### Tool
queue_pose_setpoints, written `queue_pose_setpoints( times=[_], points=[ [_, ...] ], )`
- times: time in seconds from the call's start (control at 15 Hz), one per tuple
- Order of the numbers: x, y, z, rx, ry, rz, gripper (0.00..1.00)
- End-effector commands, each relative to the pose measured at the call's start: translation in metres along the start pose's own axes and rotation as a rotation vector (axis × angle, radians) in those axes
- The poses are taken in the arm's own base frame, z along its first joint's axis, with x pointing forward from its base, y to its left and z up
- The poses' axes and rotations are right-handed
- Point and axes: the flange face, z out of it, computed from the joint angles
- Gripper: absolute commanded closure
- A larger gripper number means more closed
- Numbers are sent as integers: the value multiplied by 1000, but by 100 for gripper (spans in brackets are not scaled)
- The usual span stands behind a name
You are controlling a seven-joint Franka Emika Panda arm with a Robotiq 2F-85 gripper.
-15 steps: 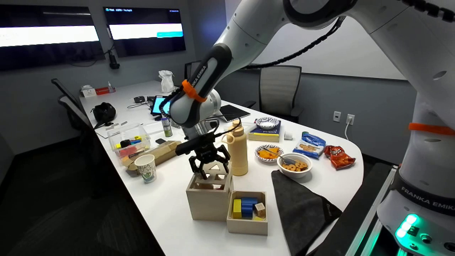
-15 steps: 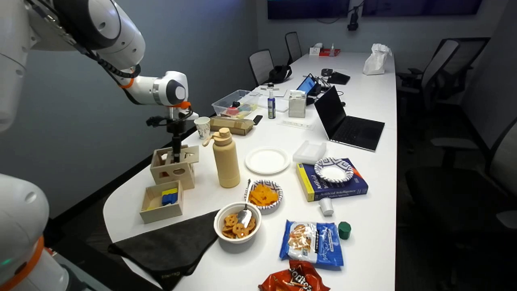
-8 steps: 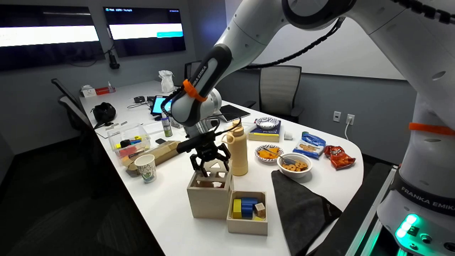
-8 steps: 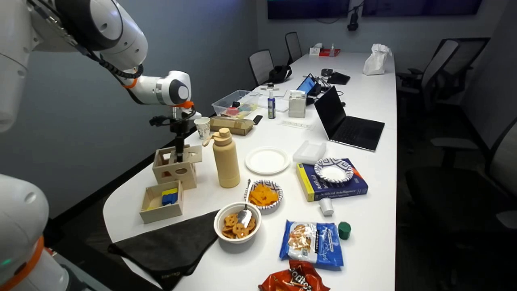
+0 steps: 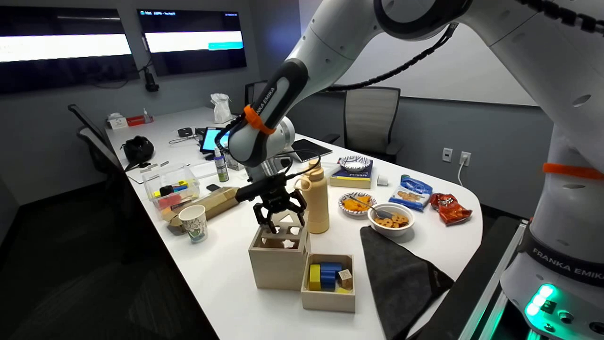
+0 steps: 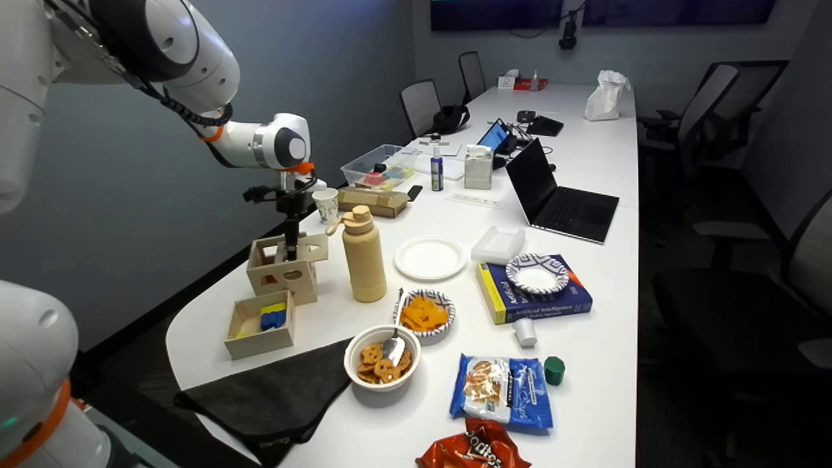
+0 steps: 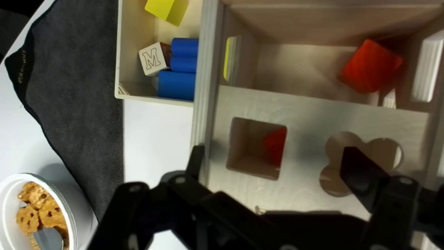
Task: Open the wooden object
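The wooden object, a pale cube box (image 5: pixel 278 269), stands on the table in both exterior views (image 6: pixel 300 286). Its pierced top panel (image 7: pixel 305 114) is slid partway off and sticks out past one side. The uncovered part shows the inside with a red block (image 7: pixel 371 67). My gripper (image 5: pixel 287 226) points down at the panel, fingers spread wide. In the wrist view, the gripper (image 7: pixel 275 152) has one fingertip at the box's side wall and the other over the clover-shaped hole. Nothing is held between the fingers. Whether the tips touch the panel I cannot tell.
A smaller wooden box (image 5: pixel 328 302) of coloured blocks stands against the cube box. A tall tan bottle (image 6: pixel 365 260) stands close by. A dark cloth (image 6: pixel 273 396), a bowl of snacks (image 6: pixel 382 383) and a paper cup (image 5: pixel 193 224) are also near.
My gripper and the top panel have shifted slightly towards the tall bottle. The cube box has moved slightly the same way, and its opening looks a little wider.
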Motion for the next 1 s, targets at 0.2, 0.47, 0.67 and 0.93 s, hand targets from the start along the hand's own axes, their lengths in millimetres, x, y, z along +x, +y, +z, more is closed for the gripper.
queue_pose_setpoints(
  times=[0.2,0.47,0.67,0.93],
  points=[
    [5,-4,-4,-3,13,43,0],
    [8,-2,-6,3,20,66,0],
    [12,-2,-7,13,25,79,0],
    [17,-2,-7,12,26,90,0]
  ],
)
